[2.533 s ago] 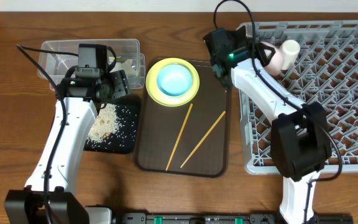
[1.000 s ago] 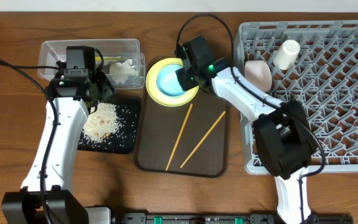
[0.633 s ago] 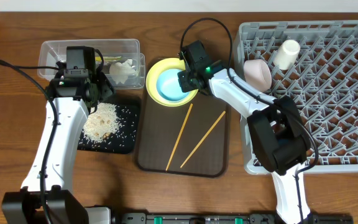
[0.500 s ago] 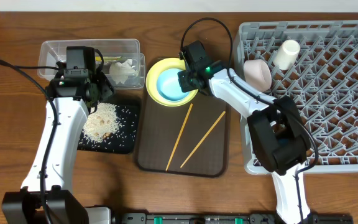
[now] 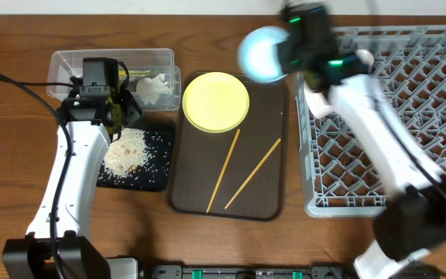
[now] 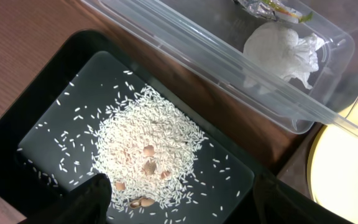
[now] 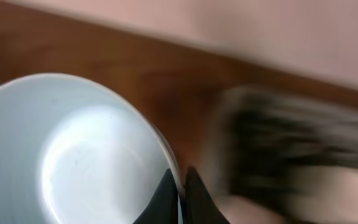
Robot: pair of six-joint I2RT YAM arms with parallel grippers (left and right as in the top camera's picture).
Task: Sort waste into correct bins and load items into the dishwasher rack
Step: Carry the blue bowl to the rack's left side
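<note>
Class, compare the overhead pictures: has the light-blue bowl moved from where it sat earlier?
Yes. The light-blue bowl has left the yellow plate; the right pincer holds it up-right of the plate, nearer the rack.

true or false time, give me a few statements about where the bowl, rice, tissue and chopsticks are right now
1. The blue bowl sits on the plate. False: the right gripper holds it by the rim in the air, and the plate is bare.
2. The rice is in the black tray. True.
3. The tissue lies in the clear tub. True.
4. The chopsticks are in the rack. False: they lie on the brown tray.
5. The left gripper holds the tissue. False: it is open and empty above the black tray.
</note>
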